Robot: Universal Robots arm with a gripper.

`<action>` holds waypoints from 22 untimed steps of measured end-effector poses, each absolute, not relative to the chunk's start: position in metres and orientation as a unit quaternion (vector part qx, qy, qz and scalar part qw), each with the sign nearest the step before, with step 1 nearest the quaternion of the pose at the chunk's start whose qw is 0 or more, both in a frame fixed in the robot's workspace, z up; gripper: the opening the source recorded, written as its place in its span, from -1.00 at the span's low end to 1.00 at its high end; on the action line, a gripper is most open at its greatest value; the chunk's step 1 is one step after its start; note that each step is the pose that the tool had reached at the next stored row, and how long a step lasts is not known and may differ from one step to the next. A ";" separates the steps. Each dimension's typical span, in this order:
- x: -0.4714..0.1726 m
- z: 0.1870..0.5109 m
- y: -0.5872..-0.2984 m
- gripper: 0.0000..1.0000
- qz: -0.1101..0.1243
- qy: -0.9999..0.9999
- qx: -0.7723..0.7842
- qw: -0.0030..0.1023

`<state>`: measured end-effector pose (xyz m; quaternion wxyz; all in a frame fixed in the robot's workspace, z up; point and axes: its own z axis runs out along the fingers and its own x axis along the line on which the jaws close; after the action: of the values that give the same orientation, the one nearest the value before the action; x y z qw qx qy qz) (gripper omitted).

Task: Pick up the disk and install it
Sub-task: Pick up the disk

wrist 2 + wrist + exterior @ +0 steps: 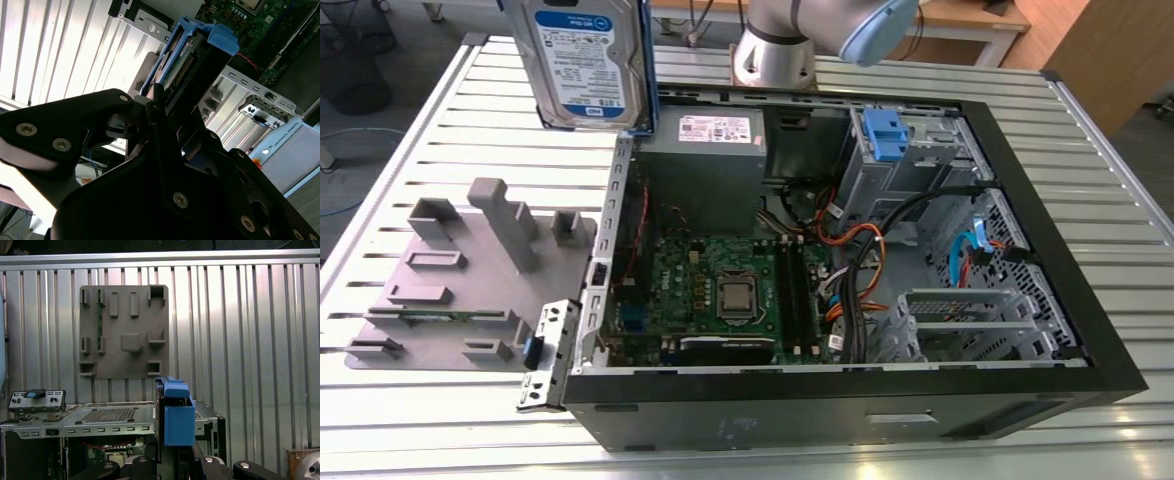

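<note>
Gripper point(175, 106) is clamped on the disk point(192, 57): in the second wrist view its black fingers pinch the flat sides, and the blue-railed end sticks out past them. In the first wrist view the gripper point(172, 462) holds the disk point(178, 420) edge-on, with the blue plastic end rising between the fingers.

At the exterior view's left, a grey holder plate point(454, 290) with raised slots lies flat on the slatted metal table point(1107, 130), just beside the computer case point(854, 410). Beyond the plate, the disk point(587, 60) hangs in the air. It is upright, its blue-and-white label faces the camera, and its lower end shows over the case's far corner. It is not installed.

The case lies on its side with the cover off. Inside it, at the exterior view's left, a grey power box point(707, 140) with a white sticker sits against the far wall. A green circuit board point(720, 290) lies nearer the camera. Black, orange and blue cables point(854, 250) run through the middle. Toward the exterior view's right, a silver cage point(907, 150) with a blue latch stands at the far wall, well apart from the disk. A lower metal bracket point(961, 315) sits near the front wall. The arm point(781, 50) rises from the table behind the case.
</note>
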<state>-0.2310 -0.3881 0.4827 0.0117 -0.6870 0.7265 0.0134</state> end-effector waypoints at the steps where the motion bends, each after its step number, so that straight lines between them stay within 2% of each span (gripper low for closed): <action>1: -0.230 0.483 -0.388 -0.30 0.013 0.726 -0.687 0.012; 22: -0.215 0.482 -0.388 -0.30 0.013 0.726 -0.687 0.012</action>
<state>-0.2148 -0.3881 0.4824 0.0117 -0.6870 0.7265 0.0134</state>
